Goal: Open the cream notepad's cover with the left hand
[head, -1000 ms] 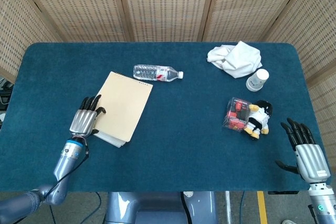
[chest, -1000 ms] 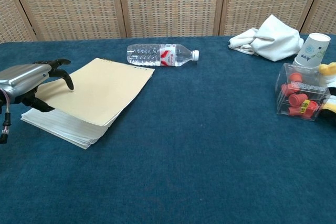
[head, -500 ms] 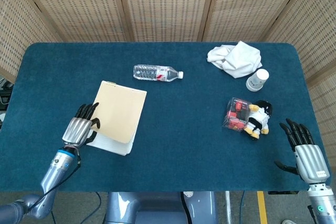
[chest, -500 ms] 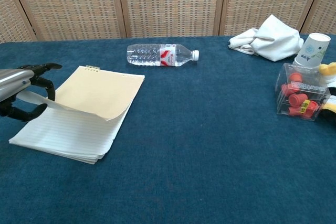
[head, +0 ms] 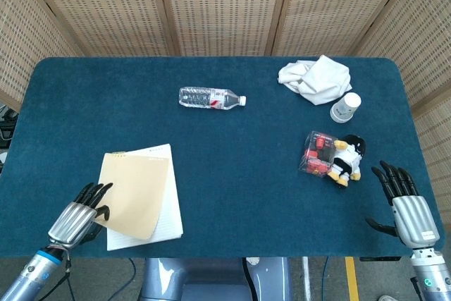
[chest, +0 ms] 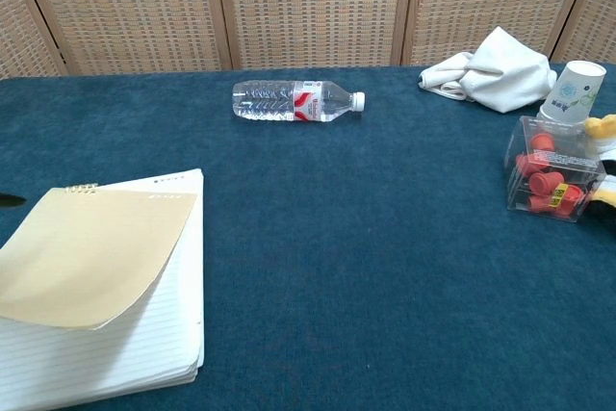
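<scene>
The cream notepad (head: 137,192) lies near the table's front left corner, its spiral edge pointing away from me. Its cream cover (head: 132,189) is lifted and curled, baring white lined pages (head: 169,206) along the right and front. In the chest view the cover (chest: 91,252) arches over the lined pages (chest: 144,353). My left hand (head: 76,216) is at the cover's left edge and pinches it between thumb and fingers; only one dark fingertip (chest: 10,199) shows in the chest view. My right hand (head: 405,202) hovers at the front right edge, fingers spread, holding nothing.
A water bottle (head: 211,96) lies on its side at mid-back. A white cloth (head: 315,77) and a paper cup (head: 345,107) sit at the back right. A clear box of red pieces (head: 318,153) and a plush toy (head: 347,160) are just beyond my right hand.
My left hand has pulled back toward the front left corner, dragging and turning the notepad with it. The cover has peeled up, exposing lined pages. The right hand has barely moved.
</scene>
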Robot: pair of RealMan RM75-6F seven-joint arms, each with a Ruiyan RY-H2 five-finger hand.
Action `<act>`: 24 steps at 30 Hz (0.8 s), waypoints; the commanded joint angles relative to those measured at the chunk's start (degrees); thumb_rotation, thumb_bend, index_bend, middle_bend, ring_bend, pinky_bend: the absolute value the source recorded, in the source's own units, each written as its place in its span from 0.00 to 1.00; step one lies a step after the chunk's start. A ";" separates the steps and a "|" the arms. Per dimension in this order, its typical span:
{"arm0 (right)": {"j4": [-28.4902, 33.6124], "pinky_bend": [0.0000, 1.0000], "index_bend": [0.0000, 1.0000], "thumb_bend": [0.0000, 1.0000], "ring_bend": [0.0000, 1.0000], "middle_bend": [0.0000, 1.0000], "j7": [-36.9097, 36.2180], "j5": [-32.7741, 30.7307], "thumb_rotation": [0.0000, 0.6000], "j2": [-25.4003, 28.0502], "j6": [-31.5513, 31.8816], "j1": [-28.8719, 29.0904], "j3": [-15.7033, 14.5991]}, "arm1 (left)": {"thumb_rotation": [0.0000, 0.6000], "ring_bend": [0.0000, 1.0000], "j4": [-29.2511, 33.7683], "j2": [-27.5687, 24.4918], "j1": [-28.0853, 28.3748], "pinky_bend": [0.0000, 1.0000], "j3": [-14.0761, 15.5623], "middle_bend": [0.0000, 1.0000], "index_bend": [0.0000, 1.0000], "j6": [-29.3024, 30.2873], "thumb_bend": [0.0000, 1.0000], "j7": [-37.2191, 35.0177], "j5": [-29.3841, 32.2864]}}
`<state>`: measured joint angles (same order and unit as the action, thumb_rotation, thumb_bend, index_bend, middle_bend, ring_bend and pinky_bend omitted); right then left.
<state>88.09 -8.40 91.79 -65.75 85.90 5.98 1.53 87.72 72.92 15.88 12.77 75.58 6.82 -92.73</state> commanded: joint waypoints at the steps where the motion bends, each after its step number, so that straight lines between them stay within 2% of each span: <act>1: 0.03 0.00 0.01 0.00 0.00 0.00 0.05 0.02 1.00 -0.01 0.01 -0.01 -0.02 | 1.00 0.00 0.91 -1.05 -1.12 0.00 0.99 0.00 0.86 1.28 0.60 -0.74 -1.57; 7: 0.06 0.00 0.01 0.00 0.00 0.00 0.15 0.08 1.00 -0.03 0.05 -0.02 -0.05 | 1.00 0.00 4.00 -3.03 -0.84 0.00 1.34 0.00 0.86 0.20 0.60 -4.39 -2.55; 11: -0.02 0.00 0.01 0.00 0.00 0.00 0.18 0.04 1.00 -0.07 0.02 0.00 -0.04 | 1.00 0.00 6.94 -4.87 1.02 0.00 -1.22 0.00 0.86 -0.68 0.60 -8.45 -1.62; 14: -0.11 0.00 0.01 0.00 0.00 0.00 0.23 -0.07 1.00 -0.11 -0.15 0.05 -0.04 | 1.00 0.00 10.56 -6.96 3.45 0.00 -5.51 0.00 0.86 -1.48 0.60 -14.29 1.22; 16: -0.22 0.00 0.01 0.00 0.00 0.00 0.41 -0.20 1.00 -0.22 -0.32 0.12 0.00 | 1.00 0.00 13.20 -9.16 6.19 0.00 -11.67 0.00 0.86 -2.78 0.60 -17.17 7.39; 20: -0.36 0.00 0.01 0.00 0.00 0.00 0.65 -0.52 1.00 -0.37 -0.58 0.22 0.12 | 1.00 0.00 15.80 -11.47 9.32 0.00 -17.28 0.00 0.86 -7.16 0.60 -19.27 15.75; 24: -0.76 0.00 0.01 0.00 0.00 0.00 1.07 -1.15 1.00 -0.65 -1.24 0.41 0.27 | 1.00 0.00 15.47 -12.12 12.12 0.00 -21.74 0.00 0.86 -9.99 0.60 -17.20 22.56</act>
<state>87.38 -7.38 90.70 -66.36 84.73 6.36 1.77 101.97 62.40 25.03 -4.85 68.60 -10.33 -75.07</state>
